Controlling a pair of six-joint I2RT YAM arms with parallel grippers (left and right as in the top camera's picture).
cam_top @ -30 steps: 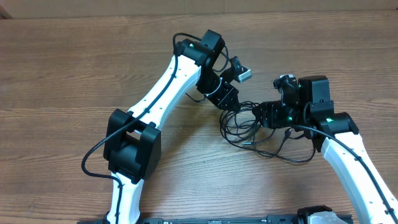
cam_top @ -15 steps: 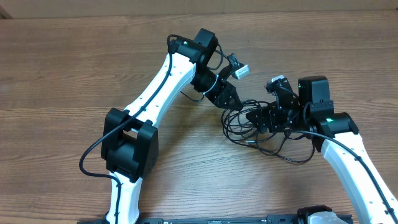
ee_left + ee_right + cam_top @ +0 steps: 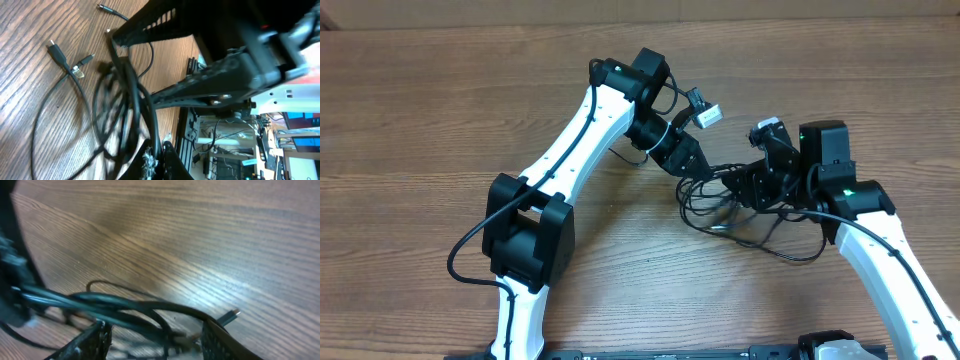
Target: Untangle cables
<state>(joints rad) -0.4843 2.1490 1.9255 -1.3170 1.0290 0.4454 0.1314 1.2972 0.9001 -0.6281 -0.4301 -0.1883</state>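
The cables (image 3: 705, 212) are thin black cords looped in a tangle held above the wooden table between the two arms. My left gripper (image 3: 694, 167) is shut on a bunch of strands at the tangle's upper left. In the left wrist view the gripper (image 3: 156, 145) pinches the cables (image 3: 130, 95), which run away from it toward loose plugs (image 3: 57, 51). My right gripper (image 3: 730, 184) reaches into the tangle from the right. Its jaws (image 3: 154, 325) stand open, with several cables (image 3: 125, 305) crossing between the fingers. A silver-tipped plug (image 3: 231, 314) lies just beyond the right finger.
The table (image 3: 440, 110) is bare wood grain all round. The left arm (image 3: 580, 130) slants across the middle from its base (image 3: 530, 235). The right arm (image 3: 880, 250) comes up from the lower right. The two grippers are very close together.
The left gripper has pulled slightly up and to the left with its strands. The right gripper has tilted, and its jaws have narrowed a little.
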